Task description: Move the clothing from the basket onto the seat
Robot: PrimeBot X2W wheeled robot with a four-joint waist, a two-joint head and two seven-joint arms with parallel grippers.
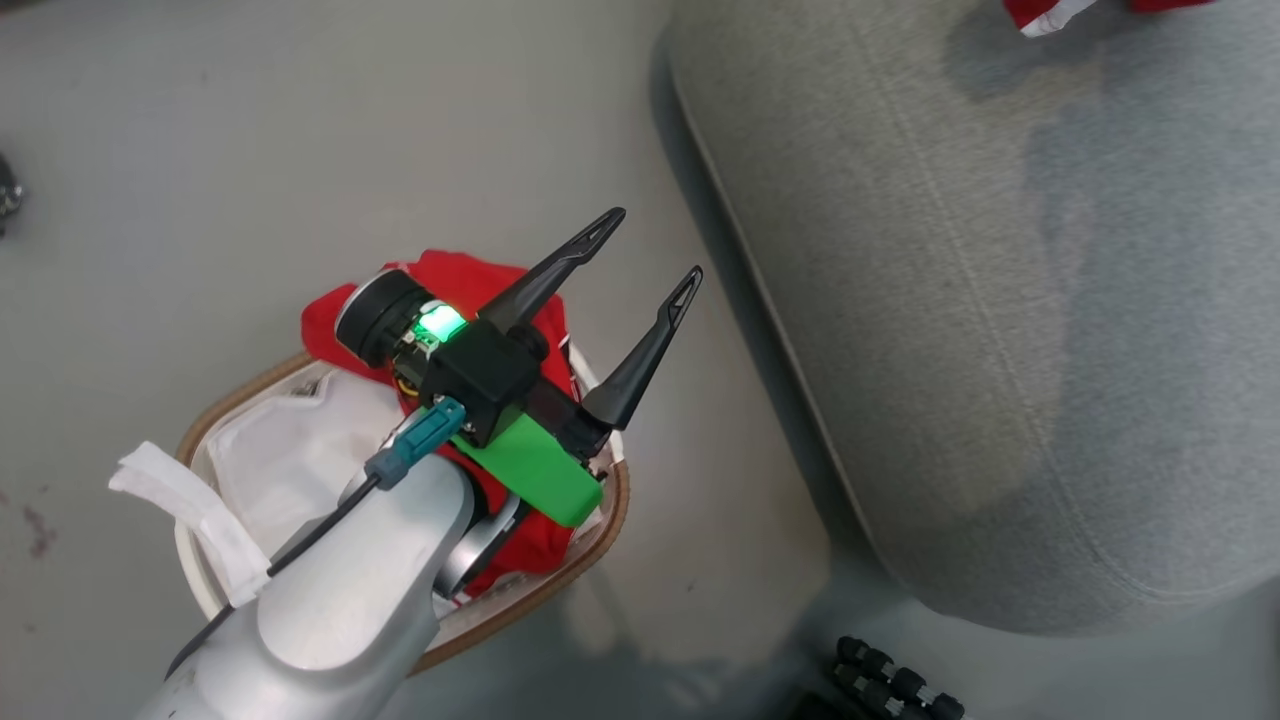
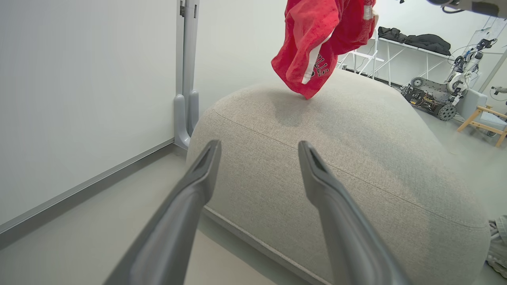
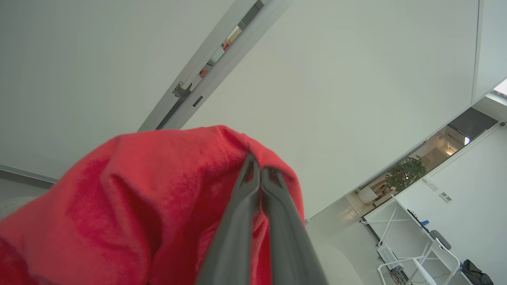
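Over the basket, left hand wide, empty; right hand tight on clothing

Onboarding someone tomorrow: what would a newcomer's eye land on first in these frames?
A red garment dangling over the grey seat, pinched in the shut right gripper. Next, the left gripper, open and empty, above the basket, where more red clothing lies.
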